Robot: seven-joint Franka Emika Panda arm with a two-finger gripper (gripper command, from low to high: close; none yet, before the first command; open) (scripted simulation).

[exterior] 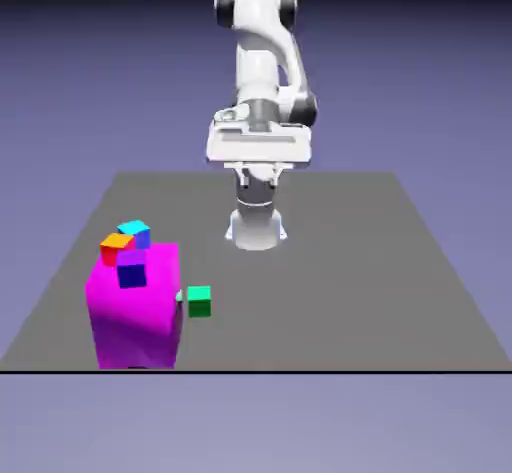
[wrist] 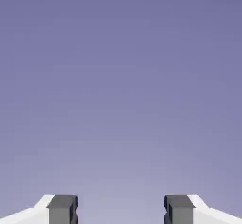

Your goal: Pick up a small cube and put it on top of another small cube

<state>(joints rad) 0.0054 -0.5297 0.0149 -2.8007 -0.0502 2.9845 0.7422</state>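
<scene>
Overhead, hand (wrist: 121, 209) spread, empty; grey table (exterior: 330, 291) holds green cube (exterior: 199, 301) beside magenta block (exterior: 135, 311); blue-violet backdrop.

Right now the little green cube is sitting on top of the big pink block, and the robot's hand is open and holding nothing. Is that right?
Not quite. The small green cube is not on top of the big magenta block; it sits on the table beside it, toward the exterior view's right, as that view shows. The rest holds: in the hand view the gripper is open and holds nothing.
</scene>
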